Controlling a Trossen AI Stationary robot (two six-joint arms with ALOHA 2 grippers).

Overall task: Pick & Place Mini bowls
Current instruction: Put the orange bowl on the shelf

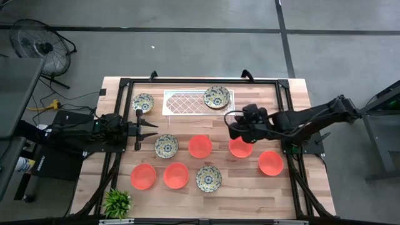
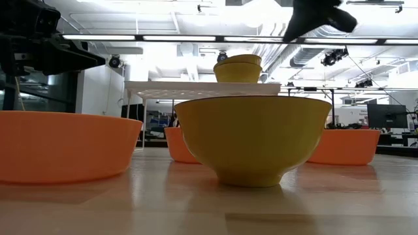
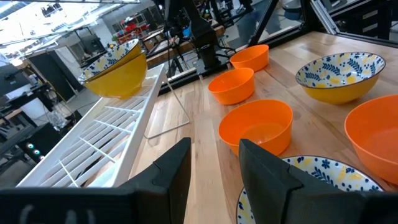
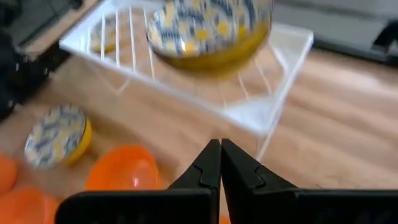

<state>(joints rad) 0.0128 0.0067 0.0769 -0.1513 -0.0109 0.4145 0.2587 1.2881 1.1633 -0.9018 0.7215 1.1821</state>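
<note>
The right pincer point(image 1: 229, 128), closed and empty, hovers at five o'clock of the tray point(image 1: 187, 102), while the left pincer point(image 1: 154, 130) waits half-open above a floral bowl point(image 1: 166, 145).

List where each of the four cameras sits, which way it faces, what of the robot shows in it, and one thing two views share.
High view: overhead, straight down on the table; both arms, left gripper, right gripper.
Low view: table height, level across a patterned bowl; arm parts above.
Left wrist view: past open left gripper toward orange bowls.
Right wrist view: past shut right gripper toward the white rack.
Shared: stacked patterned bowls on the rack, in both wrist views.
</note>
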